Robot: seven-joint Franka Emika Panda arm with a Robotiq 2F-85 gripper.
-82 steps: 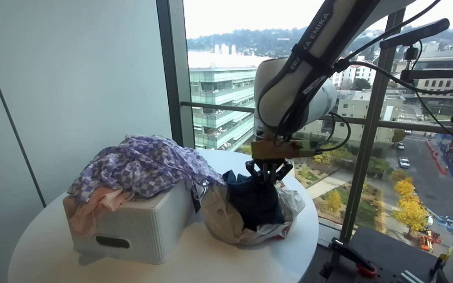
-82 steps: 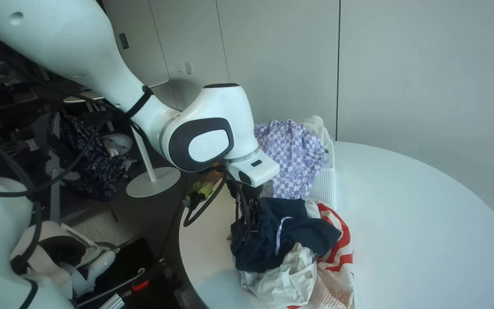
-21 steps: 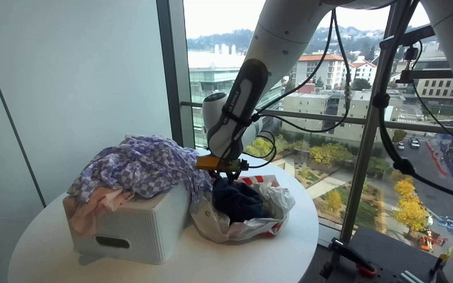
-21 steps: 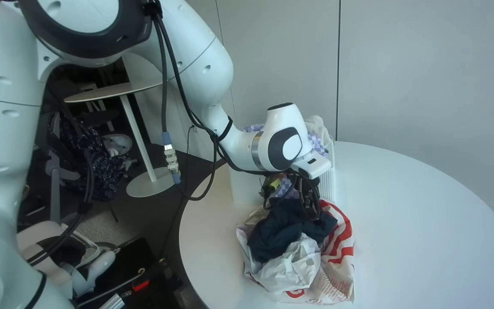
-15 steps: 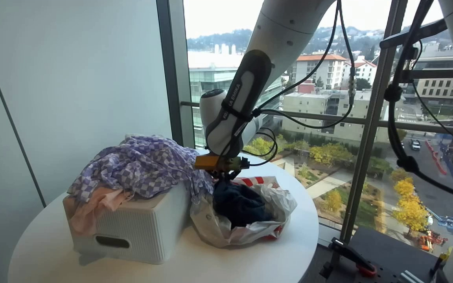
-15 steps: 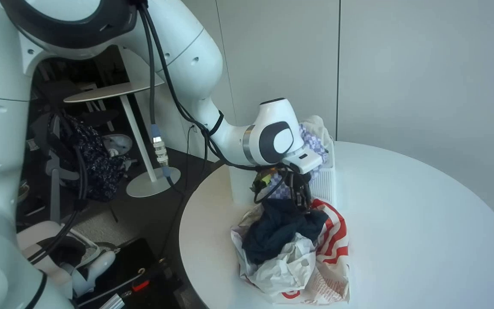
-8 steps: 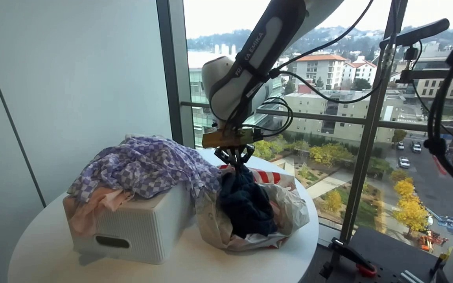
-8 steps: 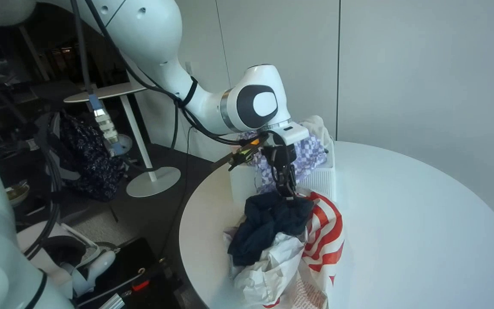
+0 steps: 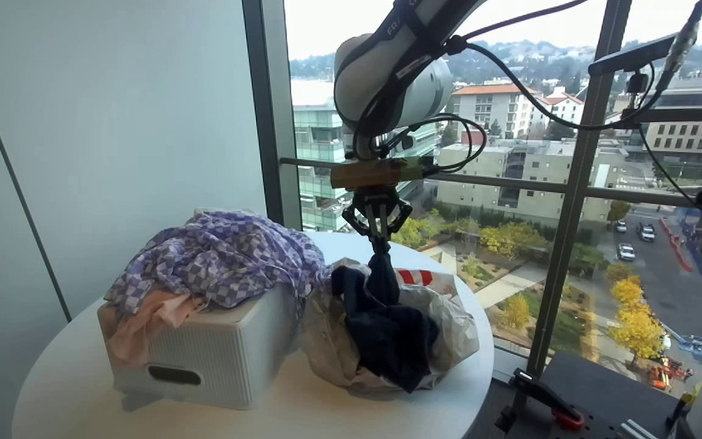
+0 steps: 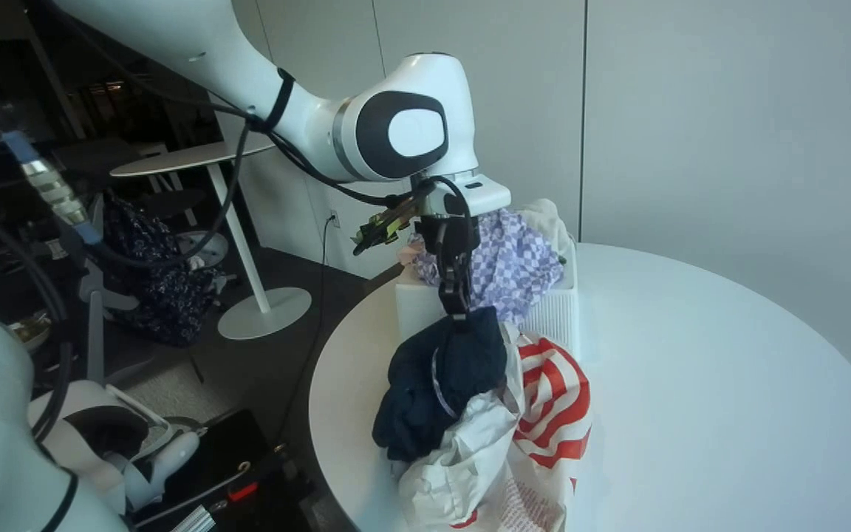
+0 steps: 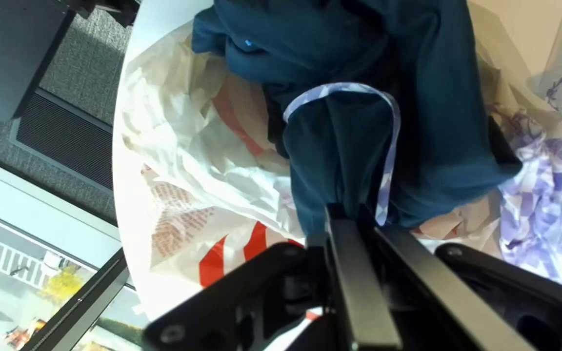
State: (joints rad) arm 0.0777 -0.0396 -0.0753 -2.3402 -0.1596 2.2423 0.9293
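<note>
My gripper [image 9: 380, 239] points down above the paper bag, shut on a pinch of dark blue cloth [image 9: 390, 329]. From the fingertips a narrow strand of that cloth rises out of the heap, while most of it still rests in and over the bag [image 9: 457, 323]. In the wrist view, the cloth [image 11: 305, 53] runs up to the fingers [image 11: 359, 278], which stand close together with fabric between their tips. A pale checked trim [image 11: 344, 87] curves along it. The bag is crumpled white paper with red stripes [image 10: 558, 399].
Beside the bag stands a white ribbed box [image 9: 205, 360], topped by a purple checked cloth [image 9: 223, 256] and a peach cloth [image 9: 153, 320]. Both sit on a round white table [image 10: 706, 384]. A window frame [image 9: 269, 116] rises behind the table.
Over the last second my gripper has climbed from down at the bag, drawing part of the dark blue cloth upward. The bag and heap have shifted slightly. The box has stayed put.
</note>
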